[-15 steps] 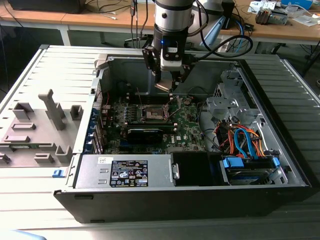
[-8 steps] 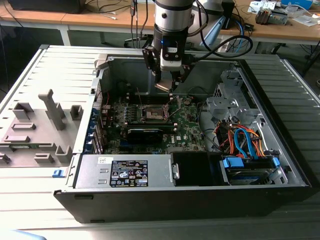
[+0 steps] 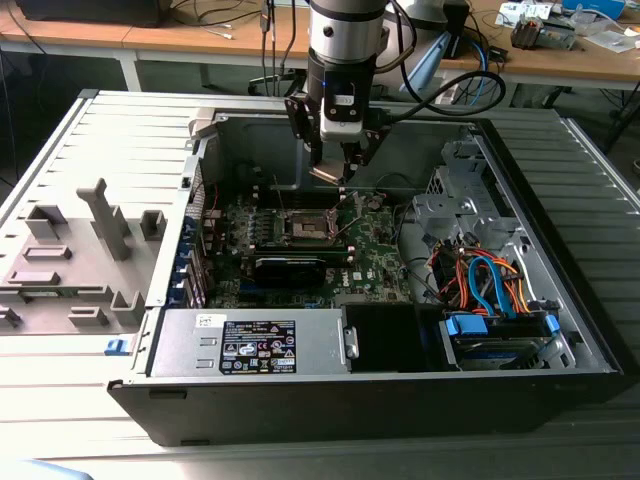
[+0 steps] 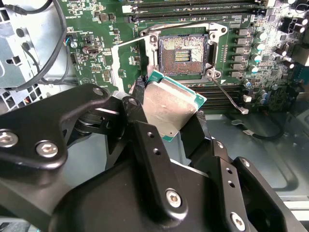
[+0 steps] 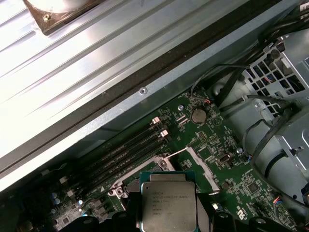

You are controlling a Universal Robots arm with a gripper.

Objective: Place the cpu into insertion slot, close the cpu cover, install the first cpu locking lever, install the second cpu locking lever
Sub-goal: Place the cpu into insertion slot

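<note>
The black jaws pinch the small, square, silvery-grey cpu (image 4: 170, 102) by two opposite edges. The gripper (image 4: 168, 116) hangs above the green motherboard (image 4: 96, 29), near the open, dark-centred, metal-rimmed insertion slot (image 4: 182, 50). Placing the chip seems the step in hand; seating it calls for levelling the chip and squaring it to the socket.

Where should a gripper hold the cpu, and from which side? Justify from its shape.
The cpu by two opposite edges, from above, as the gripper does: it is a thin flat square, and its underside must stay free for the insertion slot.
</note>
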